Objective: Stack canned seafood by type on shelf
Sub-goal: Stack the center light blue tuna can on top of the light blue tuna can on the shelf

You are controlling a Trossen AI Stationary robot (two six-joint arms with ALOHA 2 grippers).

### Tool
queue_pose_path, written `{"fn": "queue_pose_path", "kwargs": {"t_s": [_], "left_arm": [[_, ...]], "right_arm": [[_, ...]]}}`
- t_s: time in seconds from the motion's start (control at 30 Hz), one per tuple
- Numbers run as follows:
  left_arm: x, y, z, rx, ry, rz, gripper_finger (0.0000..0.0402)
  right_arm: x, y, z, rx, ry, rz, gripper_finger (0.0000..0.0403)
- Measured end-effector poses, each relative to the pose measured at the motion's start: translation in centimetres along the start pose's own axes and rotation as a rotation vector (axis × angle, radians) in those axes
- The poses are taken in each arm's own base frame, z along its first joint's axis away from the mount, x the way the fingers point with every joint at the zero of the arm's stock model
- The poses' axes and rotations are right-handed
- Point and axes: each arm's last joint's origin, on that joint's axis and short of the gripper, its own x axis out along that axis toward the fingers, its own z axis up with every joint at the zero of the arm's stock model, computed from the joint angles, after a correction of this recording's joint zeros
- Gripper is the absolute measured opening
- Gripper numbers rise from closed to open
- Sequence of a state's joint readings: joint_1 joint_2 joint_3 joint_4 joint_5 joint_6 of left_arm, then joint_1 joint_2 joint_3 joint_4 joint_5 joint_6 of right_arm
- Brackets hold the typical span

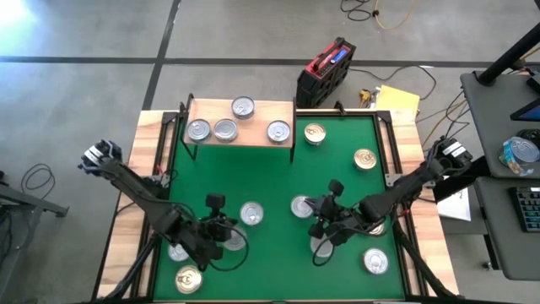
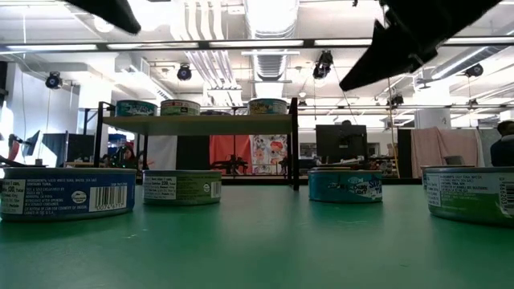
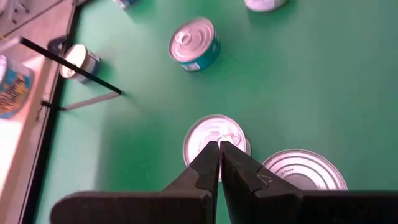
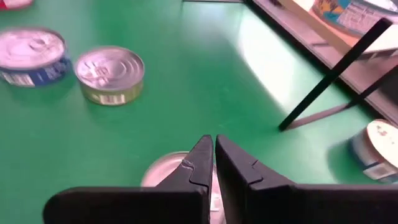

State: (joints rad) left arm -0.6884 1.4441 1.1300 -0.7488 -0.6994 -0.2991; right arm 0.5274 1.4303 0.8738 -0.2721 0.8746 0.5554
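1. We see a small light-wood shelf (image 1: pixel 253 135) on thin black legs standing at the far edge of the green mat (image 1: pixel 270 177), toward its far-left corner.
2. Four round flat tins rest on the shelf board: one silver-topped tin (image 1: pixel 243 107) near the back edge, and three more (image 1: pixel 198 130) (image 1: pixel 224 129) (image 1: pixel 278 131) in a row along the front edge.
3. Two gold-topped tins (image 1: pixel 315 133) (image 1: pixel 364 159) lie on the mat just right of the shelf, toward the far-right corner.
4. More silver-topped tins sit loose on the near half of the mat, among them one (image 1: pixel 251 214) near the middle and one (image 1: pixel 375 262) by the near-right corner; a gold-topped tin (image 1: pixel 187 279) lies at the near-left corner.
5. We find the left gripper (image 3: pixel 219 148) hanging over the near-left part of the mat, its two dark fingers pressed together and holding nothing, tips above a silver-topped tin (image 3: pixel 214 134).
6. We find the right gripper (image 4: pixel 214 142) over the near-right part of the mat, fingers likewise closed and empty, above another silver lid (image 4: pixel 165 171).
7. In the low view, three tins show on the shelf (image 2: pixel 197 123), with blue-sided (image 2: pixel 68 195) and green-sided (image 2: pixel 182 187) tins on the mat in front.
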Motion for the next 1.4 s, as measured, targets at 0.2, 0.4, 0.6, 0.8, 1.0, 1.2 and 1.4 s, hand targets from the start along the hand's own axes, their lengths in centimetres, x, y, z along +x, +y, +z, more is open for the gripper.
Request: {"fn": "queue_pose_path", "kwargs": {"t_s": [0.2, 0.4, 0.6, 0.8, 1.0, 1.2, 1.4], "left_arm": [[-2.1, 1.8, 0.3, -0.03, -0.071, 0.005, 0.0], [-3.1, 2.8, 0.4, -0.117, -0.119, 0.052, 0.0], [-3.3, 1.4, -0.2, -0.144, -0.093, 0.013, 0.0], [-2.6, -0.2, -0.9, -0.066, -0.092, 0.082, 0.0], [-1.6, -0.1, -0.8, 0.067, -0.08, 0.182, 0.0], [-0.3, 1.3, -0.6, 0.106, -0.037, 0.244, 0.0], [1.3, 2.6, -0.8, 0.075, 0.025, 0.208, 0.0]], "right_arm": [[0.3, -0.3, -1.0, -0.006, 0.001, -0.021, 0.0012], [0.1, -0.1, -1.4, 0.054, -0.001, -0.009, 0.0045], [-0.3, 0.4, -1.2, 0.092, -0.022, 0.027, 0.0109], [-0.3, 0.4, -1.2, 0.081, -0.021, 0.028, 0.02], [-0.3, 0.4, -1.3, 0.0, -0.021, 0.026, 0.0288], [-0.3, 0.5, -1.3, -0.09, -0.008, 0.049, 0.0336], [-0.8, 0.1, -0.8, -0.099, -0.016, 0.075, 0.035]]}}
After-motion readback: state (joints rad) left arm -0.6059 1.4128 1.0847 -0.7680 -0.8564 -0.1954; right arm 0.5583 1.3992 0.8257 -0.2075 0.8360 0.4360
